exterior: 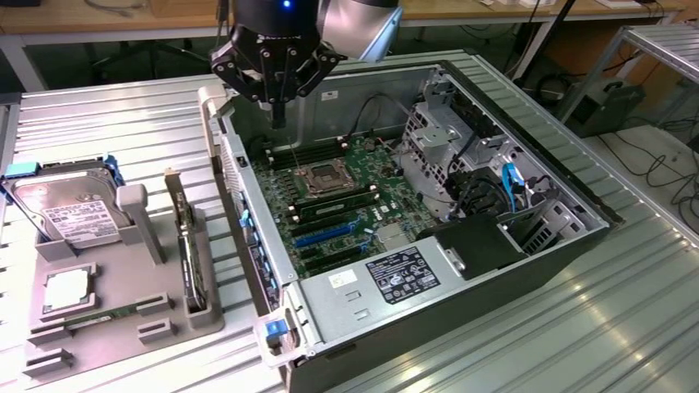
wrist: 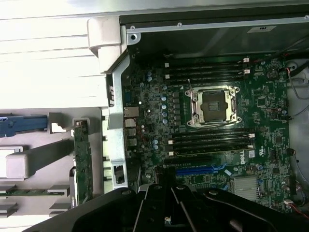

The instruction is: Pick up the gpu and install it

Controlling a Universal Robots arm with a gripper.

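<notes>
Gripper (exterior: 280,115) of mine poised over the motherboard (exterior: 339,205) inside the open case (exterior: 459,327), jaws closed together, holding nothing, gpu (exterior: 188,246) standing on edge in the grey rack (exterior: 120,286), outside the case at the exterior view's left, apart from me.

Table (exterior: 611,327): ribbed metal, seen shiny. Computer case (exterior: 382,86): bare grey metal, matt inside. Tray (exterior: 120,282): matt grey plastic. Hard drive (exterior: 60,205): polished metal, paper label. Gpu (exterior: 195,262): green circuit board, metal bracket. Gripper (exterior: 278,119): glossy black.
</notes>
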